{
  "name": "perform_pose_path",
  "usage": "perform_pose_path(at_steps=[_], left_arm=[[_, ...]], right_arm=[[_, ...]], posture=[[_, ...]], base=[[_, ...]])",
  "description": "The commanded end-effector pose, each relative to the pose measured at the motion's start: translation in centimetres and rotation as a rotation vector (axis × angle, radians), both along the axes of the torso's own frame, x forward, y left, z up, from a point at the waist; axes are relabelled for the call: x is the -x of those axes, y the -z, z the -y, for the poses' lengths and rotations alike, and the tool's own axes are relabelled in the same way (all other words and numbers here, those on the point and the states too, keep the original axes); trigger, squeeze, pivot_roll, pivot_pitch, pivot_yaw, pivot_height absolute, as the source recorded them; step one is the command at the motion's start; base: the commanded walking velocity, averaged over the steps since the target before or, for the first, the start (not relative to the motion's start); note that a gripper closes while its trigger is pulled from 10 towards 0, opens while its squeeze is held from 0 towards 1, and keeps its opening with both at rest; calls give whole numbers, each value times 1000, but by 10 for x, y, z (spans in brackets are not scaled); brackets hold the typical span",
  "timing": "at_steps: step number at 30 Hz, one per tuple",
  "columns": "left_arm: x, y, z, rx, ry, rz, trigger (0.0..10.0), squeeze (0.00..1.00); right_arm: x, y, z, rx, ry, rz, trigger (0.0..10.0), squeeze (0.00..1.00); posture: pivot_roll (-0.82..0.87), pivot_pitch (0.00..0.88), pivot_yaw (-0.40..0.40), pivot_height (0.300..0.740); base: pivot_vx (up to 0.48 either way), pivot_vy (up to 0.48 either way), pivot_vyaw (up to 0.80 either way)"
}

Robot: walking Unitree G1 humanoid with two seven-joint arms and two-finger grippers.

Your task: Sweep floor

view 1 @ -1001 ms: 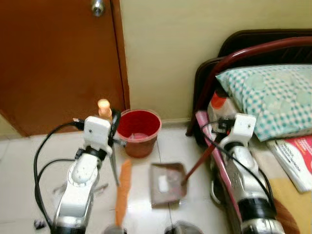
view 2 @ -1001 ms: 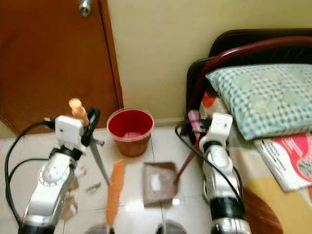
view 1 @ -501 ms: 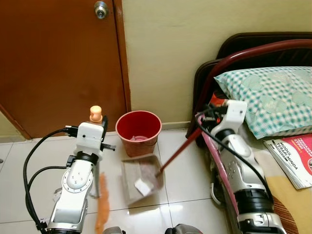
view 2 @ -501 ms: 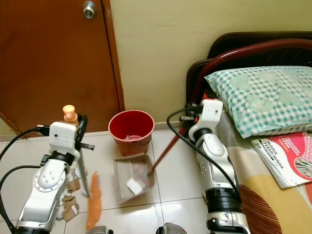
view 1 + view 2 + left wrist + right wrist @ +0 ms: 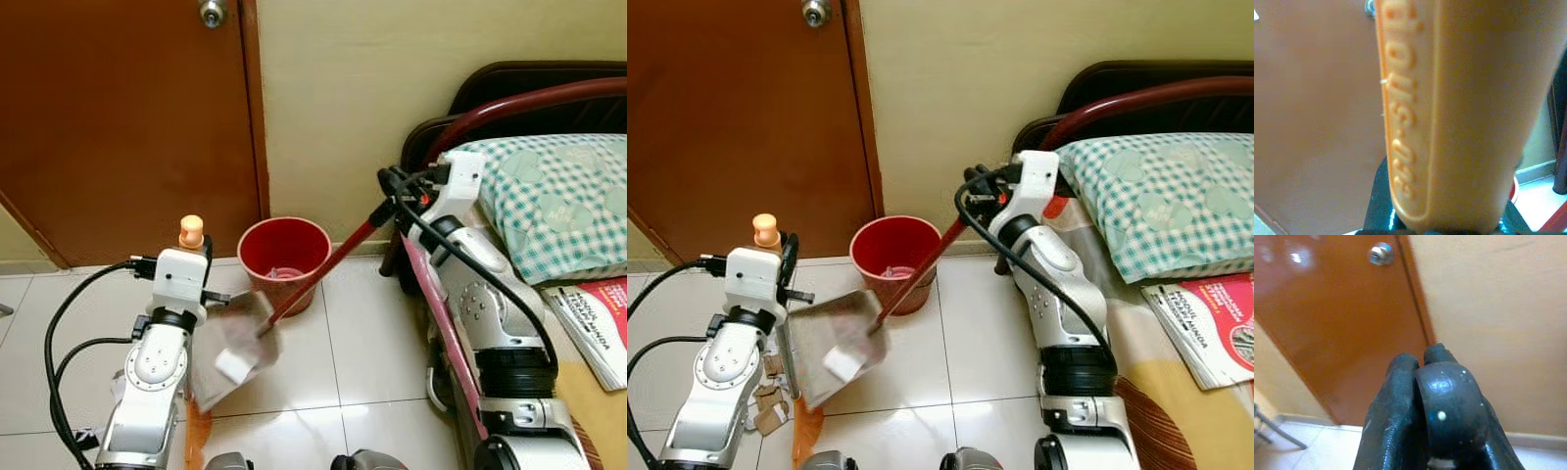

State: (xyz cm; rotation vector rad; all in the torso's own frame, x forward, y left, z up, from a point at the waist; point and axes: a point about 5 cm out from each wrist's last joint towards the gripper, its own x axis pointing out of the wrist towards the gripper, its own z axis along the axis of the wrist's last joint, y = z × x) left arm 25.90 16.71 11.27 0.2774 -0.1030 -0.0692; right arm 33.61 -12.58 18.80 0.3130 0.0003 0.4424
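Brown door [image 5: 1342, 308], right gripper [image 5: 972, 186] gripping dustpan [image 5: 833, 345], debris [image 5: 769, 406] beside broom [image 5: 1449, 112]

Floor [image 5: 362, 362]: glossy tile. Door [image 5: 118, 117]: smooth wood. Bucket [image 5: 284, 257]: red plastic. Pillow [image 5: 558, 206]: checked cloth. Broom handle [image 5: 1449, 112]: orange plastic.

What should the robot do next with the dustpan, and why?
Probably shift the dustpan toward the red bucket and tip it over the rim: the right hand holds its red handle, and the pan hangs tilted beside the bucket with a scrap inside.
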Motion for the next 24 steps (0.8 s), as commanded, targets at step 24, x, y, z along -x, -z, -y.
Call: perform_pose_path(at_steps=[24], left_arm=[[0, -8, 5, 32, 19, 18, 10000, 0]], right_arm=[[-41, -138, -16, 193, 222, 680, 10000, 0]], posture=[[-3, 100, -37, 740]], base=[[0, 0, 0]])
